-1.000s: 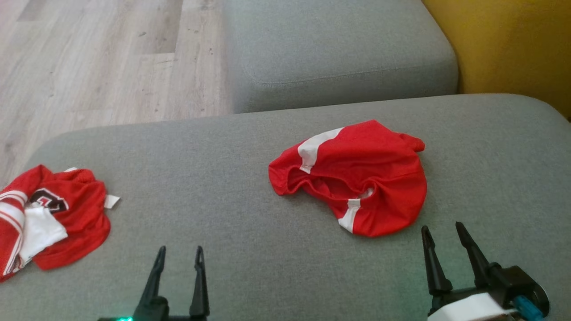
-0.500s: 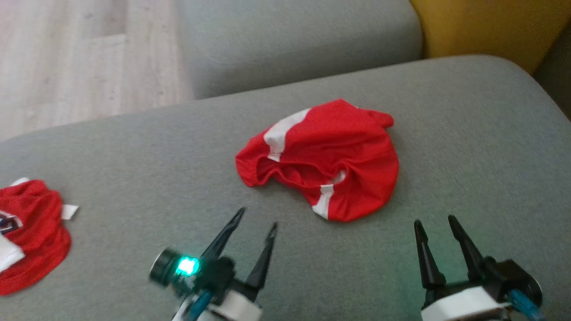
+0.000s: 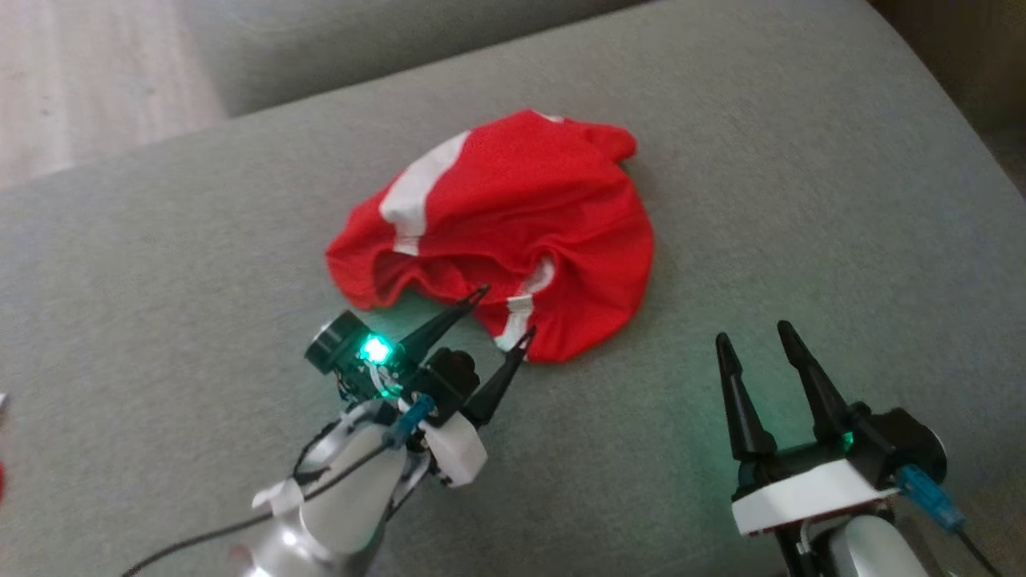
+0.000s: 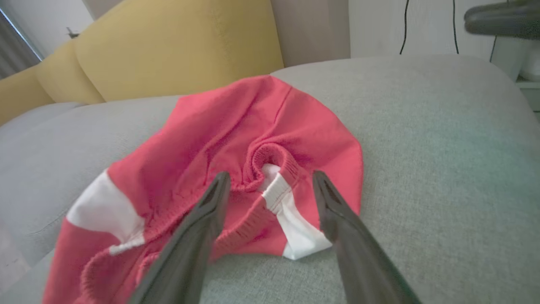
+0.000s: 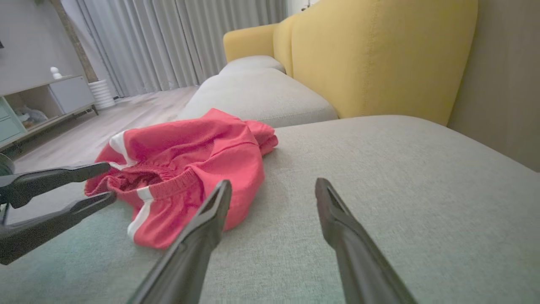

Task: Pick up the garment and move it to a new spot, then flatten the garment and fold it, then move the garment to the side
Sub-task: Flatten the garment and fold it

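Observation:
A crumpled red garment (image 3: pixel 513 216) with white stripes and an elastic waistband lies on the grey cushion (image 3: pixel 801 200). My left gripper (image 3: pixel 505 316) is open, its fingertips at the garment's near edge, straddling the waistband by a white stripe; in the left wrist view the garment (image 4: pixel 236 139) sits just beyond the left gripper (image 4: pixel 270 179). My right gripper (image 3: pixel 753 336) is open over bare cushion, to the right of the garment and apart from it. In the right wrist view the garment (image 5: pixel 190 160) lies left of the right gripper (image 5: pixel 272 185), with the left gripper's fingers (image 5: pixel 63 173) reaching in from the left.
A second grey cushion (image 5: pixel 253 93) lies beyond the garment, with a yellow backrest (image 5: pixel 379 59) along the sofa's side. Wooden floor (image 3: pixel 88 72) shows past the cushion's far left edge. Curtains and a low cabinet (image 5: pixel 46 101) stand across the room.
The camera has tilted down and right, shifting the whole picture. My left gripper has reached forward and right to the garment's near edge. The right gripper has held its place.

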{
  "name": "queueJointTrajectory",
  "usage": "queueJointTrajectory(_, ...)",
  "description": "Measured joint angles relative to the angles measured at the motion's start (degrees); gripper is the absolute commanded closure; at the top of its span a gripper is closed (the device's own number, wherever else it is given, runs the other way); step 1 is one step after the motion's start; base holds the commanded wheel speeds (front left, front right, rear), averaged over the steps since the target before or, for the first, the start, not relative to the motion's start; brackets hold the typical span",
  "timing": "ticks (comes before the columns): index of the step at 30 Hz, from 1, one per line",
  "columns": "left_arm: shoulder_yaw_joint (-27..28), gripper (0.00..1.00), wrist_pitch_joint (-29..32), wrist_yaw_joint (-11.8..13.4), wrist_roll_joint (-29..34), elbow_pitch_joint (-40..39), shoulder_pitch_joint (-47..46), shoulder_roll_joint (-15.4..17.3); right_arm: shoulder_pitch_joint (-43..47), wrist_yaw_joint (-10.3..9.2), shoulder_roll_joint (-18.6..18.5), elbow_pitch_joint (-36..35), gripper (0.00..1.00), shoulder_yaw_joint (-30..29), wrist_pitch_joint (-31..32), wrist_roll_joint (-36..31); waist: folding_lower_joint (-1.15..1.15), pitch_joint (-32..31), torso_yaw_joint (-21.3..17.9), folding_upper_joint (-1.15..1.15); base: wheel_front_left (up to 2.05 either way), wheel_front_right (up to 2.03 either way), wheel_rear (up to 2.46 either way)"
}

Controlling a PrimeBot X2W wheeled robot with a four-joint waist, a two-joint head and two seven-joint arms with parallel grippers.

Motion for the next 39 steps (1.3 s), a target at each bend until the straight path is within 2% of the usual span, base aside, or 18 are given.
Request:
queueJointTrajectory(10, -1.6, 0.0, 0.0, 0.0, -0.1, 10.3, -6.4, 0.2, -1.4, 0.0, 0.0, 0.1, 0.0, 0.6, 0.0, 0.8, -0.01, 4.0, -5.3, 0.0, 0.0, 0.0, 0.0)
queueJointTrajectory(11, -1.9, 0.06, 0.0, 0.0, -0.2, 10.6, -6.4, 0.2, -1.6, 0.0, 0.0, 0.1, 0.0, 0.6, 0.0, 0.8, -0.01, 4.0, -5.6, 0.0, 0.0, 0.0, 0.0)
queueJointTrajectory(12, -2.1, 0.35, 0.0, 0.0, -0.5, 10.7, -6.4, 0.2, -1.7, 0.0, 0.0, 0.1, 0.0, 0.5, 0.0, 0.8, 0.0, 4.0, -5.8, 0.0, 0.0, 0.0, 0.0)
queueJointTrajectory(13, -2.2, 0.71, 0.0, 0.0, -0.9, 10.8, -6.4, 0.2, -1.7, 0.0, 0.0, 0.1, 0.0, 0.5, 0.0, 0.8, -0.01, 3.8, -5.8, 0.0, 0.0, 0.0, 0.0)
queueJointTrajectory(14, -2.3, 1.0, 0.0, 0.0, -1.3, 10.9, -6.4, 0.2, -1.7, 0.0, 0.0, 0.2, 0.0, 0.4, 0.0, 0.8, -0.02, 3.6, -5.9, 0.0, 0.0, 0.0, 0.0)
queueJointTrajectory(21, -5.7, 1.0, 0.0, -0.1, -2.5, 9.7, -6.1, 0.3, -1.7, 0.0, 0.0, 0.8, 0.0, 0.4, 0.0, 0.9, -0.02, 1.8, -5.8, 0.0, 0.0, 0.0, 0.0)
queueJointTrajectory(30, -8.7, 1.0, 0.0, -0.5, -9.8, -2.5, -9.5, -0.2, -0.8, 0.0, 0.0, 1.4, 0.0, 1.3, 0.0, 1.1, -0.02, -1.4, -6.0, 0.0, 0.0, 0.0, 0.0)
queueJointTrajectory(35, -3.7, 1.0, 0.0, -0.5, -13.8, -10.3, -19.2, 0.5, 0.7, 0.0, 0.0, 1.8, 0.0, 1.7, 0.0, 1.3, -0.02, -3.9, -6.2, 0.0, 0.0, 0.0, 0.0)
queueJointTrajectory(36, -1.6, 1.0, -0.1, -0.4, -13.5, -14.0, -22.2, 1.6, 1.2, 0.0, 0.0, 1.9, 0.0, 1.6, 0.0, 1.3, -0.02, -4.9, -6.1, 0.0, 0.0, 0.0, 0.0)
queueJointTrajectory(39, 0.8, 1.0, -0.1, -0.4, -13.9, -17.1, -23.1, 3.6, 1.7, 0.0, 0.0, 2.0, 0.0, 1.5, 0.0, 1.3, -0.03, -6.2, -5.6, 0.0, 0.0, 0.0, 0.0)
